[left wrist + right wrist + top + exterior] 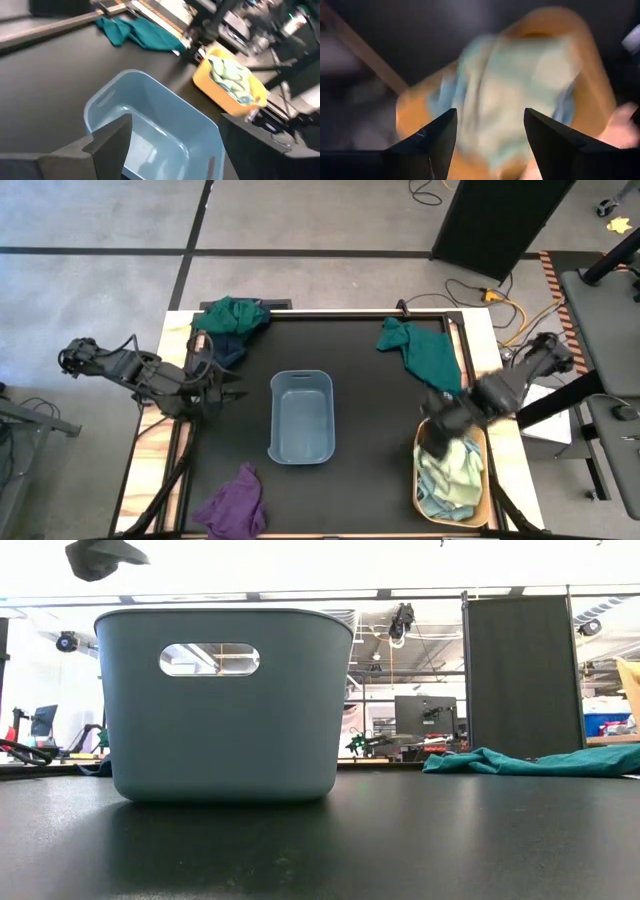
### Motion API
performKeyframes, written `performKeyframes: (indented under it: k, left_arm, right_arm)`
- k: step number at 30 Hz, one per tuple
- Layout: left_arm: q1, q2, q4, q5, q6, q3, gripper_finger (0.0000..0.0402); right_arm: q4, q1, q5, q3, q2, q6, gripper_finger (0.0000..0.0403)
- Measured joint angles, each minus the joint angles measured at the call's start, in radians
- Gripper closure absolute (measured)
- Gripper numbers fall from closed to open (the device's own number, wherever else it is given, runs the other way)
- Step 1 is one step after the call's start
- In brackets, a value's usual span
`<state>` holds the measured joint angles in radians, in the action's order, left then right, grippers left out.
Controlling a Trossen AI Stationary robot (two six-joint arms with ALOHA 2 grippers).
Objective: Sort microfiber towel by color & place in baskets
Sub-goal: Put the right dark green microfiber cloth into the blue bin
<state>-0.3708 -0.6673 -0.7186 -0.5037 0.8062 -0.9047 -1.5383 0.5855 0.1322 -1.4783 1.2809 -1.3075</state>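
The grey-blue basket point(301, 416) stands mid-table with nothing showing inside; it also fills the low view point(224, 700). The yellow-orange basket point(481, 498) sits near the right near corner and holds pale yellow-green and light blue towels point(452, 476). My right gripper point(436, 442) hovers open just above that basket; its wrist view shows the towels point(515, 90) below the fingers. My left gripper point(232, 393) is open, left of the grey-blue basket point(150, 125). A dark green towel point(425, 352) lies far right. Green and navy towels point(230, 325) lie far left. A purple towel point(235, 505) lies near left.
Bare black mat lies between the two baskets and around the grey-blue one. The table's wooden edges frame the mat. Cables and a dark cabinet stand on the floor beyond the far edge.
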Motion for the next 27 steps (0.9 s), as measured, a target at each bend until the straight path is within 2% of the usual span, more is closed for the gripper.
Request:
performKeyframes:
  k: [3, 6, 12, 18, 24, 27]
  left_arm:
    - [0.0, -0.011, 0.002, 0.045, -0.003, 0.004, 0.012]
    - [0.0, -0.024, 0.014, 0.074, -0.007, 0.024, 0.012]
    - [0.001, -0.029, 0.174, 0.158, -0.035, 0.153, 0.012]
    - [0.001, -0.027, 0.222, 0.175, -0.046, 0.249, 0.012]
    - [0.001, -0.025, 0.225, 0.149, -0.043, 0.273, 0.012]
    - [0.009, -0.024, 0.224, 0.112, -0.045, 0.277, 0.012]
  right_arm:
    - [-0.007, -0.132, -0.202, 0.026, -0.032, 0.017, 0.0181]
    - [-0.001, -0.308, -0.293, 0.07, -0.02, 0.118, 0.0181]
    - [0.111, -0.669, -0.316, 0.239, 0.066, 0.362, 0.0182]
    - [0.389, -0.957, -0.311, 0.423, 0.13, 0.428, 0.0179]
    - [0.644, -1.119, -0.314, 0.547, 0.161, 0.357, 0.0167]
    - [0.649, -1.167, -0.372, 0.578, 0.189, 0.314, 0.0166]
